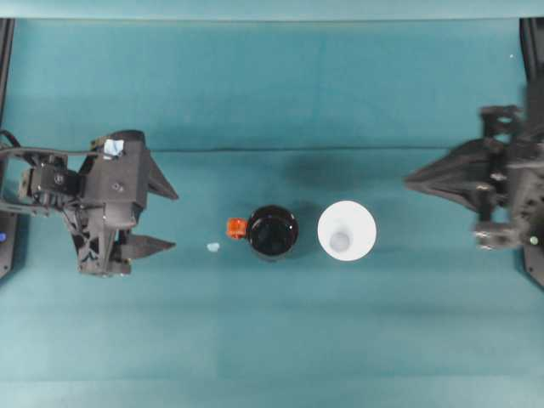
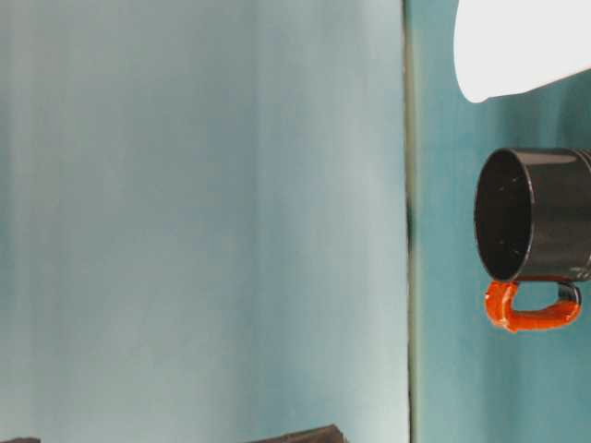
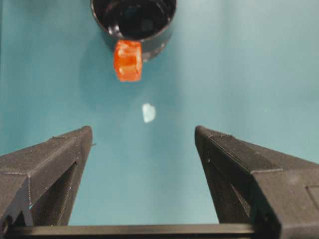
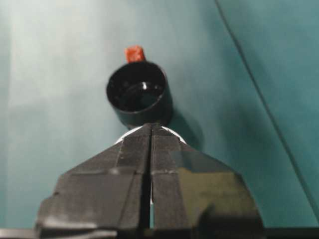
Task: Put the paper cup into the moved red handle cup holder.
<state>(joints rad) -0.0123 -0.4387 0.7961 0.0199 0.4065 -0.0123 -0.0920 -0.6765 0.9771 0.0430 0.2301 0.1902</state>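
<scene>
1. My right gripper (image 1: 408, 180) has its fingers pressed together, holding nothing; my left gripper (image 1: 172, 221) is spread apart.
2. The paper cup (image 1: 347, 229) stands upright left of my right fingers, nearer them than my left.
3. The cup holder (image 1: 272, 231) sits just left of it, apart.

The left gripper (image 1: 174, 221) sits low at its own side, wrist level, its two black fingers (image 3: 55, 159) spread wide apart with nothing between them, tips pointing toward the middle. Opposite it, the right gripper (image 1: 410, 179) aims back the other way, its fingers (image 4: 134, 149) pressed flat together to a single point, holding nothing. The two arms are well apart.
</scene>
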